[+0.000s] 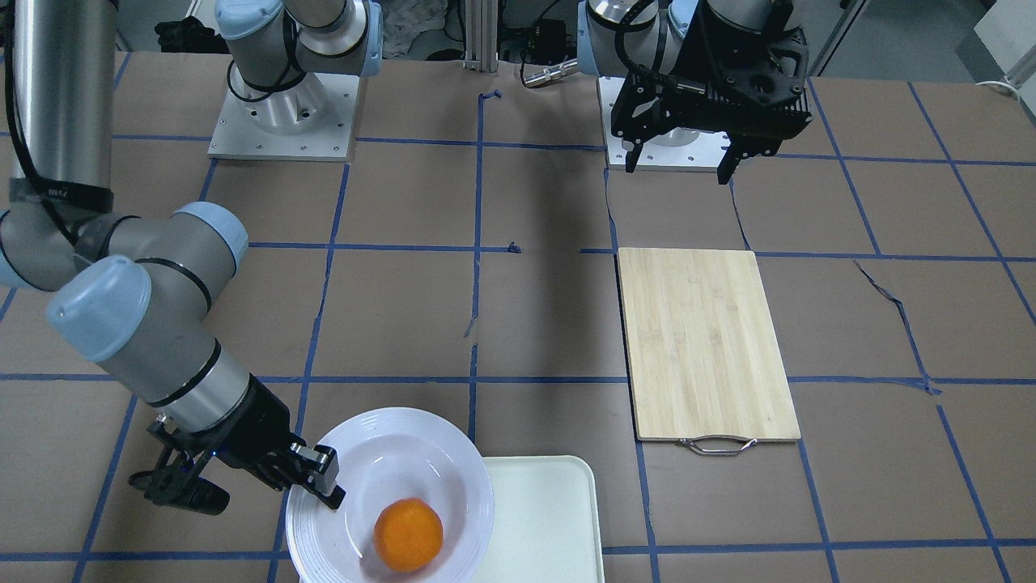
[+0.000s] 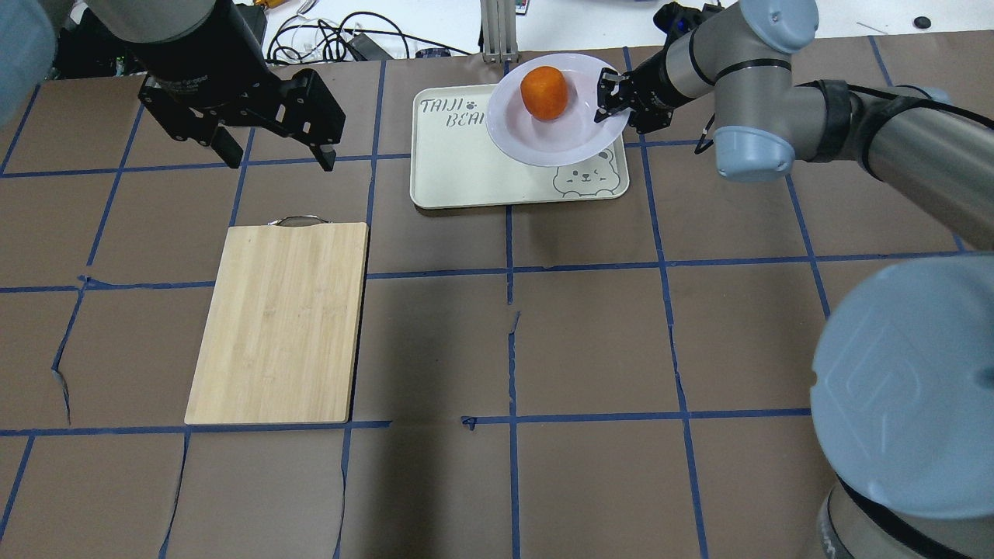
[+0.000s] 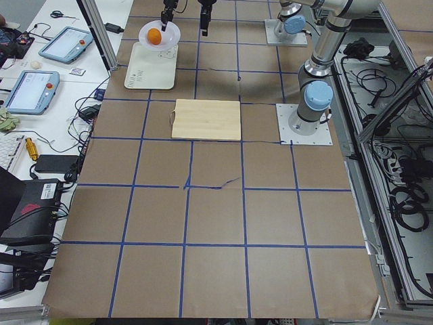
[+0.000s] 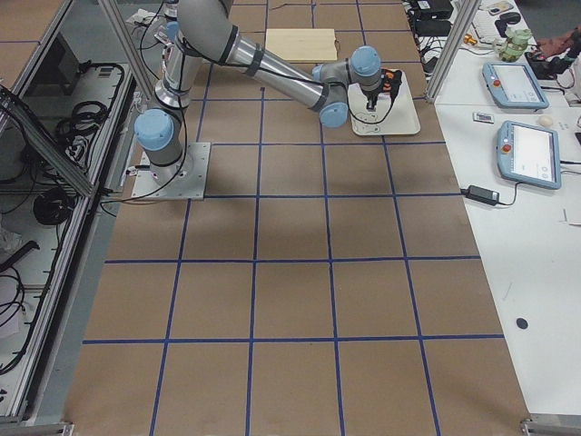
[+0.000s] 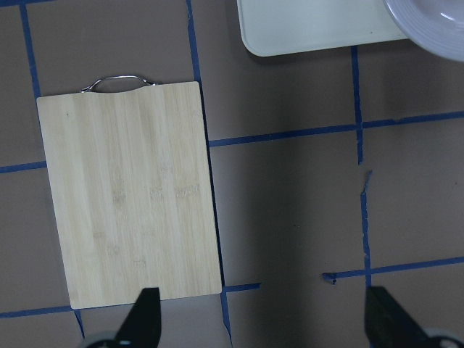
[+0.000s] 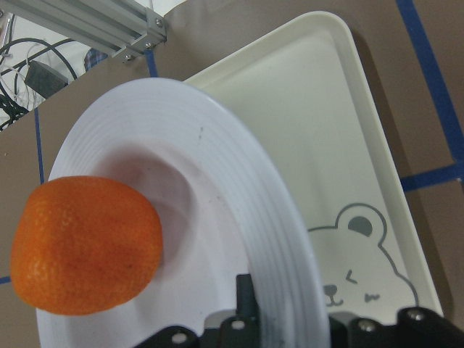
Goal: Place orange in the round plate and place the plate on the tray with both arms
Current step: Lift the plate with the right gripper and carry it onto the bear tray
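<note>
Right gripper [image 2: 613, 99] is clamped on the plate [image 2: 555, 136] rim at 3 o'clock, seen from overhead. The orange [image 2: 543, 92] sits in the well toward 12. The plate overlaps the tray [image 2: 466, 171] at its 1 o'clock corner. Left gripper [image 2: 281, 159] hangs at 12 o'clock from the board [image 2: 279, 322], fingers [image 2: 326, 155] wide apart and empty.

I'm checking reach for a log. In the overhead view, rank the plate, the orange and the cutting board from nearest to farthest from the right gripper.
1. Plate: the right gripper clamps its rim, at the view's top.
2. Orange: in the plate's well, just left of the gripper in the view.
3. Cutting board: far off in the view's left half.
</note>
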Robot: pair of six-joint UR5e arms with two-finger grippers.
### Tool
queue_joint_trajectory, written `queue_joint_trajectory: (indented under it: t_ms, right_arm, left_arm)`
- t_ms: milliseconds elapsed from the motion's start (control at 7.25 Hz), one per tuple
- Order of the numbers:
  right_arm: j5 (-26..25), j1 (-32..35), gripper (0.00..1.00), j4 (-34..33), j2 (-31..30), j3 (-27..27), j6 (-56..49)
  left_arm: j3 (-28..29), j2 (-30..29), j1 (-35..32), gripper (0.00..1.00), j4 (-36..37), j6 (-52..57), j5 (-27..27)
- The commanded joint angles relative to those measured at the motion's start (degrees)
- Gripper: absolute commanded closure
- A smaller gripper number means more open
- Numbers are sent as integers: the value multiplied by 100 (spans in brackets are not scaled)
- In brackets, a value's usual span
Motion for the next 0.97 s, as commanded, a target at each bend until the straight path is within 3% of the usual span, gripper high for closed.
queue_joint_trajectory:
  t_ms: [0,414,828]
  right_arm:
    - [56,53,100,-170,396,-180,15]
    - [56,193,100,-986,783,-127,32]
    - [-14,264,96,-988,933,-127,32]
  left_arm:
    - [0,0,0,0,-5,0,0]
    - [0,0,0,0,4,0,0]
    - [0,0,0,0,4,0,-18]
